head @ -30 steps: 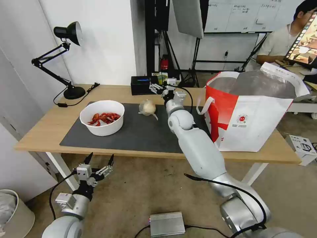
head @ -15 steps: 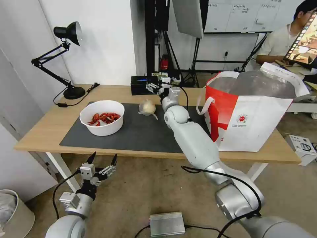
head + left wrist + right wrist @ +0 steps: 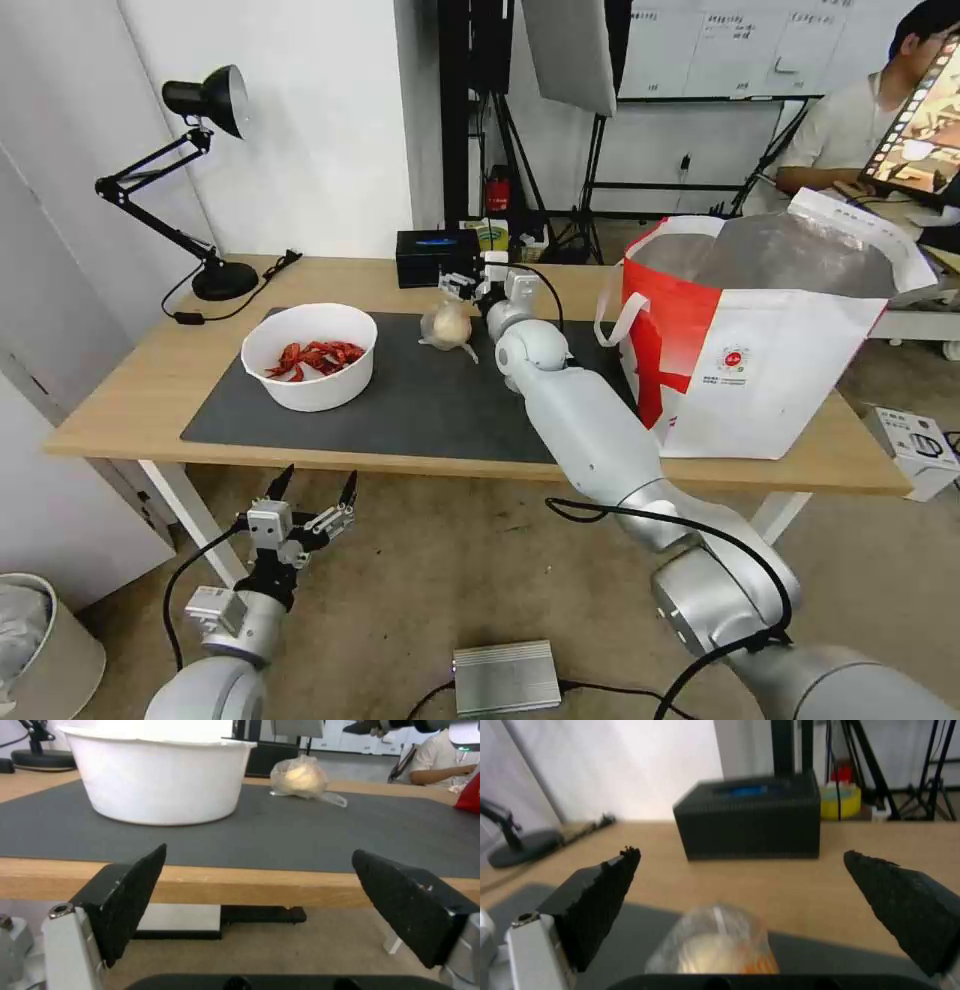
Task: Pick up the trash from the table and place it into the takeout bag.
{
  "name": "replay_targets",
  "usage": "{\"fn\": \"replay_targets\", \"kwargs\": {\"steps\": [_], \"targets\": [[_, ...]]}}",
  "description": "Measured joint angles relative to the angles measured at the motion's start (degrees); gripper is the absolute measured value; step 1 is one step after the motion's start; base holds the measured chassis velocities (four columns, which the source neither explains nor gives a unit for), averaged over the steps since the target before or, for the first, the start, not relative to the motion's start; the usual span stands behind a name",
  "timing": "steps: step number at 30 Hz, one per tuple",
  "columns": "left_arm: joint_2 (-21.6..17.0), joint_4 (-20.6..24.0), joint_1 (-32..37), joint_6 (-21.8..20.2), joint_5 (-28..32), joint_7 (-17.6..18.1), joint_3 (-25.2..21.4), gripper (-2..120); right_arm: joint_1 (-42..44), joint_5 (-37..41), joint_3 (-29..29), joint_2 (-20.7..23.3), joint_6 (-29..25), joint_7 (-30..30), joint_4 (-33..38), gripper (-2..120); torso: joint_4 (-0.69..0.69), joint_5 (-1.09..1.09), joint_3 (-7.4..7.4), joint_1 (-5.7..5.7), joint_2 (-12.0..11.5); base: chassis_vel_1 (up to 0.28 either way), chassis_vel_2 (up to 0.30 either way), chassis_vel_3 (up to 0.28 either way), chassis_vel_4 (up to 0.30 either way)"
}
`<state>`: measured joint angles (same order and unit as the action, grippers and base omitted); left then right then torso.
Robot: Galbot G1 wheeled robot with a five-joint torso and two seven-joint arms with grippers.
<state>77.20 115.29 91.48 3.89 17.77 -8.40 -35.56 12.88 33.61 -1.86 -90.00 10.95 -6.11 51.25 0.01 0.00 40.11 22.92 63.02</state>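
Balled clear plastic bag (image 3: 447, 325) with a pale yellowish lump inside sits on the dark mat (image 3: 420, 400) of the worktop (image 3: 120, 385), just under and between the spread jaws of the right gripper (image 3: 463, 283), not touching. Right wrist view adds the black tissue box (image 3: 750, 819) beyond the jaws. Left gripper (image 3: 312, 496) is held level in front of the worktop edge, jaws open; white bowl (image 3: 157, 776) lies beyond them. Takeout bag (image 3: 770, 340) stands well right.
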Motion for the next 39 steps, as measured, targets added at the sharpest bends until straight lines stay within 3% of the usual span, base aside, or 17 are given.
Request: {"fn": "replay_targets", "kwargs": {"steps": [13, 39], "targets": [[0.34, -0.97, -0.76, 0.02, -0.68, -0.07, 1.33, 100, -0.85, -2.71, -1.01, 0.0, 6.96, 1.51, -1.79, 100, 0.0, 0.0, 0.0, 0.0, 0.0, 0.0, 0.0, 0.0, 0.0], [2.25, -1.5, -0.72, 0.47, -2.99, -0.1, 2.59, 100, -1.41, -5.39, -2.67, -0.15, 3.69, 5.26, -8.4, 100, 0.0, 0.0, 0.0, 0.0, 0.0, 0.0, 0.0, 0.0, 0.0]]}}
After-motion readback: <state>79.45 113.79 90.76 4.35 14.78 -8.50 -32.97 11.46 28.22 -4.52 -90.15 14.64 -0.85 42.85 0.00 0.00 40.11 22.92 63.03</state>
